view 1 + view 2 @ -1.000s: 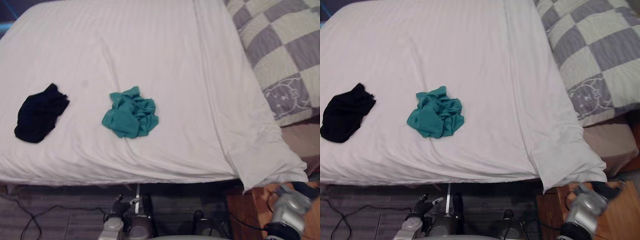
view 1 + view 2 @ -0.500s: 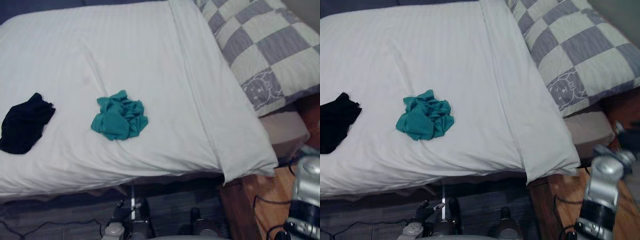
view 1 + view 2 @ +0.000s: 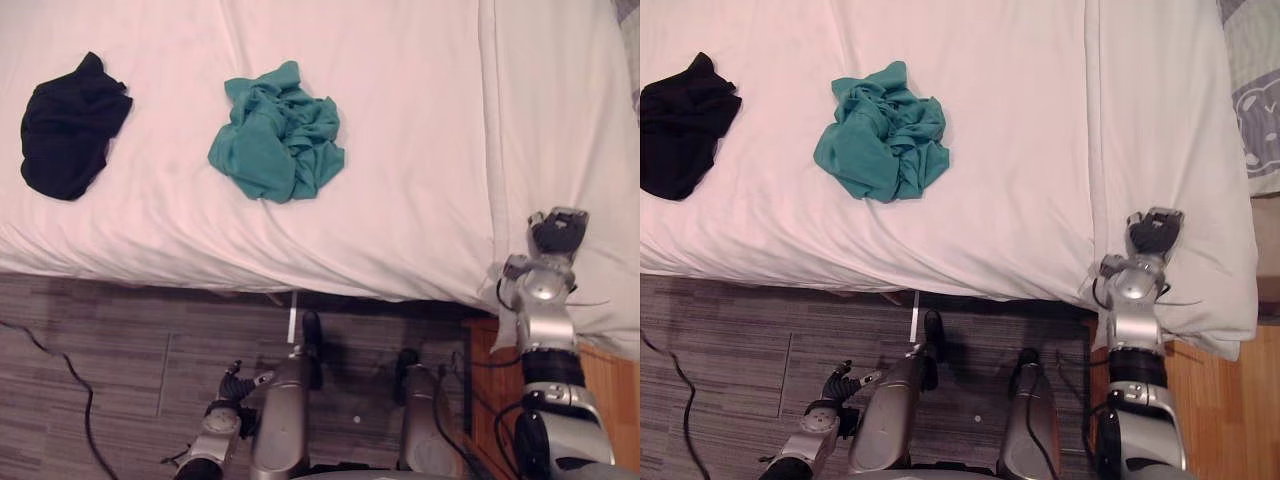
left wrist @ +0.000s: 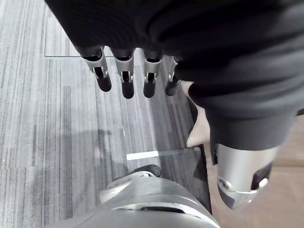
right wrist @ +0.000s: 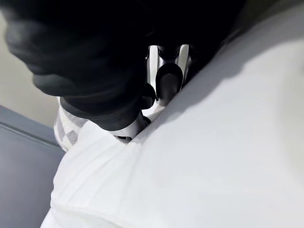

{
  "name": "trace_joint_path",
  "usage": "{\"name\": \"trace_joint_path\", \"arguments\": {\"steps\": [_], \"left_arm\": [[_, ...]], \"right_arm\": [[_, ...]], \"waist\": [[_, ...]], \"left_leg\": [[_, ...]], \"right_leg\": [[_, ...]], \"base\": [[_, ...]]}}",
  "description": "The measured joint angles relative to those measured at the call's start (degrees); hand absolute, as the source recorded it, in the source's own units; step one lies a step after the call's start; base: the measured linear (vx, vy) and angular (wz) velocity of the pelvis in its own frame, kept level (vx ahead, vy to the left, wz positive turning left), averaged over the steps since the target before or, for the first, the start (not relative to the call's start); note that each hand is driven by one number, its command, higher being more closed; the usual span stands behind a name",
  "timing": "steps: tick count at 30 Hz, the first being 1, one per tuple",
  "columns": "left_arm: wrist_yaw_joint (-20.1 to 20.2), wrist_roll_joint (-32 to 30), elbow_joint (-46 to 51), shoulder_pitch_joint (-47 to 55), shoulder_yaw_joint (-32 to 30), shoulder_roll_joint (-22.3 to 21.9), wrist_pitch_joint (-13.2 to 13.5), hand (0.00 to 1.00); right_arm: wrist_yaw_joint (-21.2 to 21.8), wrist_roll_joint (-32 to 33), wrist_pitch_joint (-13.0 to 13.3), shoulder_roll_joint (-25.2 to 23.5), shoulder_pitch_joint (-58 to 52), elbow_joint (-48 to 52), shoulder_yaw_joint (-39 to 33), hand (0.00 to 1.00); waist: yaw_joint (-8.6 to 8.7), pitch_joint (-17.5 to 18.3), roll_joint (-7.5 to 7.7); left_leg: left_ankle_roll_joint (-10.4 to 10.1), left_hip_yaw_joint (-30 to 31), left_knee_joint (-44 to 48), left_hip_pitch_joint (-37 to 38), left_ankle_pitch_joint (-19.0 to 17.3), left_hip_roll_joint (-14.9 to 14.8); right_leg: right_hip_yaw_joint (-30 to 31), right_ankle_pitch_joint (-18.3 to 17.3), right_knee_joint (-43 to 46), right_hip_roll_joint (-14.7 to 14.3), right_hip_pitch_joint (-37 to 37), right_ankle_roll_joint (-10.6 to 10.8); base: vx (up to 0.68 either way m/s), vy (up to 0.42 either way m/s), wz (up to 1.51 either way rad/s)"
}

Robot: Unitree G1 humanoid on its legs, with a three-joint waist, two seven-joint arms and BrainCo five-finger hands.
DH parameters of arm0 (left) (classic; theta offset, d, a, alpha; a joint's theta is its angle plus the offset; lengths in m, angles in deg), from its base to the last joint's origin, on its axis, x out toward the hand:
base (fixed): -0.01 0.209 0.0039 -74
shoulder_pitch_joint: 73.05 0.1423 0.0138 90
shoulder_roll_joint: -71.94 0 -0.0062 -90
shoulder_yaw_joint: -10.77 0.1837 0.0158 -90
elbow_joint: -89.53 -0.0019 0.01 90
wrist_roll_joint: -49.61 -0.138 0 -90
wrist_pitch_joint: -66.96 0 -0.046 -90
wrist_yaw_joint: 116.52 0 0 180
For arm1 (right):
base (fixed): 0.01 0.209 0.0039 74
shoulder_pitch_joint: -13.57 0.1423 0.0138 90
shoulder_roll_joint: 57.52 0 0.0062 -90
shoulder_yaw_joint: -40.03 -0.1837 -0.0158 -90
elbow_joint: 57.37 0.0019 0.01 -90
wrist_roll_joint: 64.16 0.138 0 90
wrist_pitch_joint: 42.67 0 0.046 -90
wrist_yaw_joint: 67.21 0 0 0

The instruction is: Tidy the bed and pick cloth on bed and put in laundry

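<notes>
**While two garments wait on the bed, the right hand is at the duvet's near corner**

Because the right hand (image 3: 556, 232) rests against the turned-back strip of the white duvet (image 3: 400, 120) at the bed's near right corner, the step in hand looks like the tidying part of the job, not the pick-up. Its wrist view shows it pressed close to white fabric, but whether it has a hold on that fabric cannot be told. The left hand (image 4: 124, 76) hangs low over the grey striped floor (image 4: 42, 123), relaxed and straight, carrying nothing.

Both task cloths lie untouched on the duvet. The crumpled teal cloth (image 3: 278, 135) sits near the middle and the bunched black cloth (image 3: 70, 125) is well to its left, each well apart from either hand.

Next, the right hand probably needs to smooth or draw the corner flat. After that comes a reach left and farther in to the teal cloth, the closer of the two.
</notes>
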State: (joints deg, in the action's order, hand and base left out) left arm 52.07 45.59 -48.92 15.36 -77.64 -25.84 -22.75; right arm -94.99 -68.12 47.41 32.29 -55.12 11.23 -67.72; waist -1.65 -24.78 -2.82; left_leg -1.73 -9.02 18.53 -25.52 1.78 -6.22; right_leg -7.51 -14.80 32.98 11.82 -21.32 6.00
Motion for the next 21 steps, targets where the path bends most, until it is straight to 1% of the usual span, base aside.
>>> {"name": "trace_joint_path", "arguments": {"steps": [3,4,6,8,9,10,12,14,16,18,21], "left_arm": [[-0.3,0.0,0.2,0.0,-0.1,0.2,-0.1,0.00],[-0.6,0.0,0.5,0.1,-0.2,0.4,-0.1,0.00],[-1.1,0.0,0.7,0.5,-1.1,0.3,-0.1,0.00],[-1.2,-0.1,0.6,0.8,-2.5,-0.2,-0.1,0.00],[-1.1,-0.1,0.6,0.9,-2.5,-0.2,-0.1,0.00],[-1.1,-0.1,0.6,0.9,-3.2,-0.2,-0.1,0.00],[-1.0,-0.2,0.3,1.0,-4.3,-1.2,-0.1,0.00],[-0.6,-0.5,-1.2,1.2,-4.5,-1.6,-0.1,0.00],[0.7,-1.2,-2.9,2.2,-4.6,-1.7,0.0,0.00],[1.9,-1.3,-4.0,2.8,-4.9,-1.8,0.0,0.00],[2.9,-1.3,-5.7,2.8,-6.3,-2.1,0.0,0.00]], "right_arm": [[0.2,1.2,1.9,-3.7,-4.8,0.5,-0.8,1.00],[0.6,1.3,2.0,-6.0,-8.1,0.1,-2.0,1.00],[1.1,2.5,2.0,-7.8,-11.6,-1.6,-2.8,1.00],[3.1,3.5,1.0,-10.5,-17.2,-8.0,-5.1,1.00],[4.4,3.6,-0.2,-11.3,-19.5,-12.3,-5.8,0.00],[5.7,3.8,-1.8,-12.7,-22.0,-17.7,-6.7,0.00],[8.3,3.9,-4.3,-15.3,-26.9,-26.4,-7.3,0.00],[10.1,3.6,-5.3,-16.3,-29.0,-30.5,-8.2,0.00],[12.6,2.8,-5.6,-16.6,-30.5,-35.4,-12.1,0.00],[14.6,1.3,-6.1,-16.5,-30.6,-37.1,-13.7,0.00],[16.2,1.1,-6.3,-16.5,-28.9,-38.1,-13.8,0.00]], "waist": [[0.61,-0.2,0.40],[0.57,-0.6,1.12],[0.60,-0.6,1.61],[0.69,0.0,2.54],[0.82,0.3,2.88],[0.96,0.6,3.09],[1.50,1.2,3.18],[2.29,2.6,3.42],[3.47,5.1,4.26],[3.77,7.0,4.82],[3.60,8.1,4.92]], "left_leg": [[0.2,-1.3,-0.1,0.9,-0.5,-1.0],[0.2,-2.3,-1.5,3.0,-0.5,-1.4],[0.2,-2.6,-2.9,5.0,-0.5,-1.3],[-0.2,-3.2,-6.1,8.0,-0.1,-0.7],[-0.6,-3.7,-7.9,9.3,0.5,-0.4],[-0.6,-4.0,-10.2,10.9,1.6,0.3],[-0.4,-5.1,-15.7,14.6,3.9,1.4],[-0.6,-5.5,-18.0,16.6,4.4,1.8],[-0.7,-5.7,-20.6,20.5,4.5,2.3],[-1.2,-5.8,-23.1,23.7,4.9,2.4],[-1.3,-6.1,-23.9,24.7,5.2,2.3]], "right_leg": [[0.0,0.1,-1.6,-0.6,1.3,0.0],[0.0,0.8,-3.5,-0.9,3.5,0.0],[-0.1,1.4,-5.9,-1.2,5.8,0.3],[-0.1,2.0,-9.4,-1.2,8.7,0.8],[-0.1,2.6,-11.1,-1.1,9.7,0.9],[0.0,3.4,-12.9,-1.0,10.8,1.0],[0.1,4.9,-16.3,-0.9,13.3,1.3],[0.3,5.5,-18.4,-0.9,14.9,1.9],[0.3,5.7,-20.3,-0.9,18.2,2.1],[-0.1,5.7,-20.9,-1.1,20.4,2.1],[0.0,5.7,-21.0,-1.3,21.0,2.1]], "base": [[0.01,-0.037,-0.09],[0.07,-0.017,-0.09],[0.07,-0.009,-0.08],[0.11,0.005,-0.09],[0.19,0.010,-0.11],[0.22,0.001,-0.07],[0.21,-0.001,-0.13],[0.16,-0.003,-0.19],[0.20,-0.020,-0.14],[0.13,-0.019,-0.07],[0.05,-0.008,-0.01]]}}
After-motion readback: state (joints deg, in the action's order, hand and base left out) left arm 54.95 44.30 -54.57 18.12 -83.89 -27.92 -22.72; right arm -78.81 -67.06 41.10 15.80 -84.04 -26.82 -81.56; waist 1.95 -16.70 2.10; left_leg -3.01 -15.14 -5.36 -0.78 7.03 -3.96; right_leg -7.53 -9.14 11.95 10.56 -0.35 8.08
